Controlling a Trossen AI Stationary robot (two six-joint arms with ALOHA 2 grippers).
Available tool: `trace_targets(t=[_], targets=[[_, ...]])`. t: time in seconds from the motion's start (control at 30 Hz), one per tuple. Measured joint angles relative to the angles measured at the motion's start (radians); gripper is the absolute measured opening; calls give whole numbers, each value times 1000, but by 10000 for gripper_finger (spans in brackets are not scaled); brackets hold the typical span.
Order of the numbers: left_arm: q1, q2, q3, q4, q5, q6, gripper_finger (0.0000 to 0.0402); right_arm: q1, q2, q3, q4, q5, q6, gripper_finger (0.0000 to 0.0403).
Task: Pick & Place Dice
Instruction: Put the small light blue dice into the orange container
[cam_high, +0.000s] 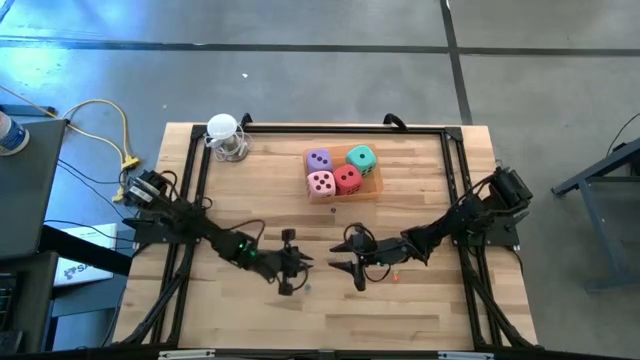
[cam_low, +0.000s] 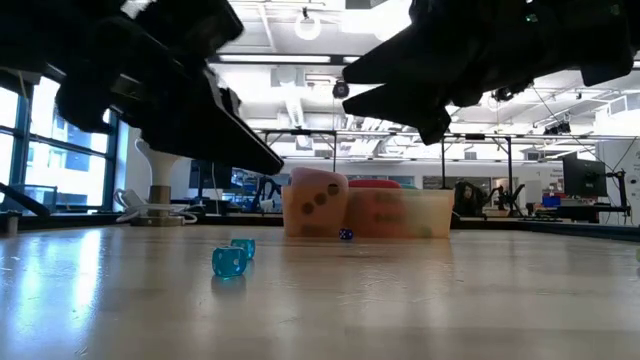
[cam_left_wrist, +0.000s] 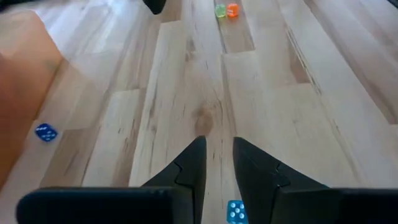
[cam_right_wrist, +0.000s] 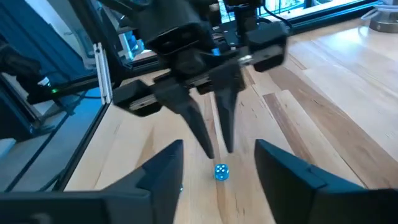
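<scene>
Hovering well above the near middle of the tabletop (cam_high: 420, 320), the right pincer (cam_right_wrist: 219, 149) had its 2 fingers spread well apart, with nothing between them but a tiny blue die (cam_right_wrist: 221, 172) lying on the wood below. Facing it tip to tip, the left pincer (cam_left_wrist: 219, 140) showed only a narrow gap between its fingers and held nothing; that tiny die and another close by lay well below its tips. Farther out, a third tiny blue die (cam_left_wrist: 46, 132) and a tiny green and orange pair (cam_left_wrist: 226, 10) lay scattered on the boards. The task's 4 big dice, purple (cam_high: 318, 159), teal (cam_high: 361, 157), pink (cam_high: 321, 182) and red (cam_high: 347, 178), sat packed together in the shallow orange tray (cam_high: 372, 188) at the far side, well apart from both pincers. The likely trouble: with both sets of tips close together above 2 small dice, they could strike each other, or a closing finger could clip a die's edge and flick it away.
</scene>
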Motion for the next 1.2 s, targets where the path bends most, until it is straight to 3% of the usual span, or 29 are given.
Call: trace_targets(t=[0.17,0.3,0.5,0.7,0.9,1.07,1.2], targets=[[12,0,0,14,45,9,75,13,0,0,0,12,-28,235],[-22,0,0,14,7,5,86,14,0,0,0,19,-28,257],[-91,0,0,5,-93,-5,141,26,0,0,0,16,-28,268],[-83,0,0,-160,-113,-179,178,45,0,0,-1,18,-33,269],[-42,0,-1,-184,-64,-196,180,51,0,0,-1,18,-80,268],[-16,3,-1,-199,61,-219,180,51,0,0,-1,18,-79,268],[-10,3,-1,-199,82,-196,180,51,0,0,-1,18,-79,268]])
